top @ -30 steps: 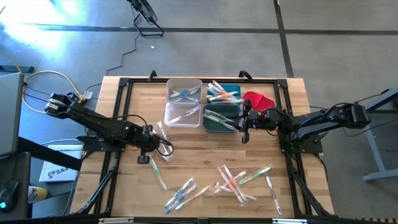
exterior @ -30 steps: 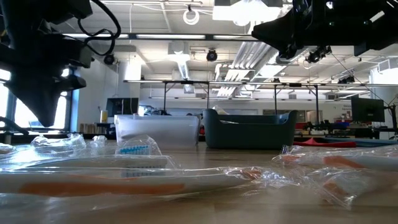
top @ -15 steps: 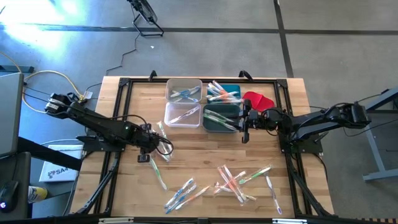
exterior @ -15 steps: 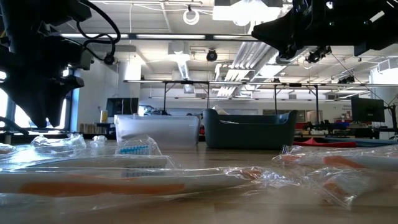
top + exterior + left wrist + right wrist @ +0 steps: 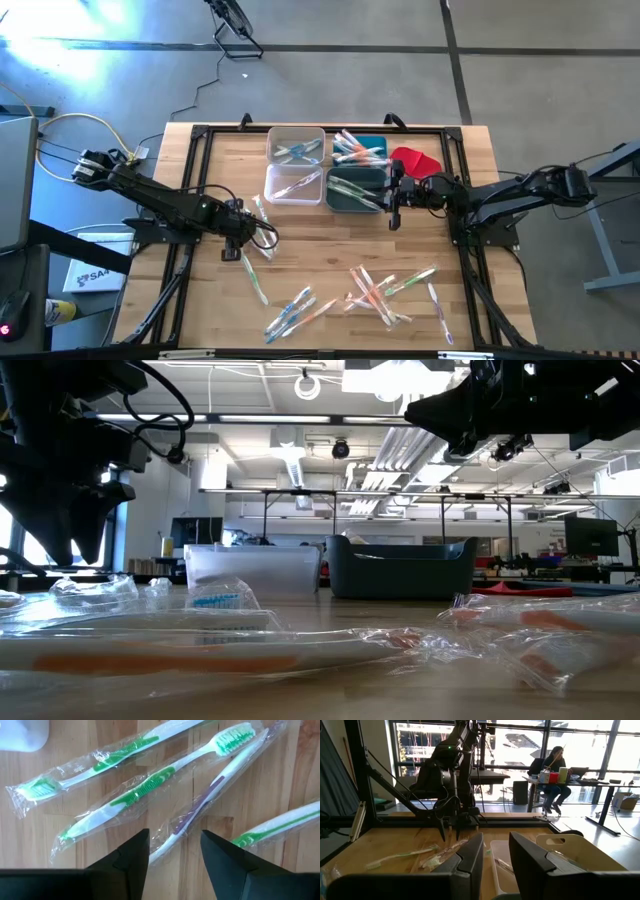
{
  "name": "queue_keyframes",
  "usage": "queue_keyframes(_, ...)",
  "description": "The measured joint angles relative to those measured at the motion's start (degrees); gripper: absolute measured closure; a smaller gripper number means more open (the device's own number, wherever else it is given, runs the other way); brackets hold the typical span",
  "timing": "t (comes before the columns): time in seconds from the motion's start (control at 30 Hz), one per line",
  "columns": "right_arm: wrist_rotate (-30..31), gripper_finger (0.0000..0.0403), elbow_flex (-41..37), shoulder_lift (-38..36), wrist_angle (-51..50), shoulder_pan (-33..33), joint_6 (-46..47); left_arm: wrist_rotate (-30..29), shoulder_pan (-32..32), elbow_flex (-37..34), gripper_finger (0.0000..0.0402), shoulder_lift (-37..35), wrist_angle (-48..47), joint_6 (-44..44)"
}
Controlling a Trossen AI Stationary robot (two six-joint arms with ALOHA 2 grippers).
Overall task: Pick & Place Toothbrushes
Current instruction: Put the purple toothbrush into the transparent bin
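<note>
Fingers (image 5: 127, 857) of left gripper (image 5: 172, 855) spread apart, empty, over clear-wrapped toothbrushes (image 5: 145, 792) w/ green & purple accents, flat on table (image 5: 320, 245). Right gripper (image 5: 393, 213) by bins, fingers narrowly parted.

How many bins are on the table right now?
4, in a two-by-two block at the table's far middle: two clear bins on the left, a teal bin and a dark bin on the right.

You're in a robotics lab. Look at the exposed ceiling ducts (image 5: 300, 455), concrete floor (image 5: 540, 90) and framed wooden worktop (image 5: 320, 260). A person (image 5: 555, 775) sits at a desk by tall windows (image 5: 520, 750)
</note>
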Motion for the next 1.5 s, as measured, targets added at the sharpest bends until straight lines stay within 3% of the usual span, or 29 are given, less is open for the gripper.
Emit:
queue_keyframes(0.23,0.0,0.0316,0.0,0.0,-0.4,0.0,0.0,0.0,0.0,0.0,0.0229,1.8,1.3,-0.6)
queue_keyframes(0.67,0.0,0.0316,0.0,0.0,-0.5,0.0,0.0,0.7,0.0,0.2,0.0229,12.5,3.7,-0.4)
queue_keyframes(0.87,0.0,0.0316,0.0,0.0,-0.6,0.0,0.0,1.4,0.0,0.2,0.0233,13.0,4.0,-0.4)
queue_keyframes(1.5,0.0,0.0316,0.0,0.0,-0.6,0.0,0.0,7.0,0.0,0.0,0.0369,13.0,4.6,1.5)
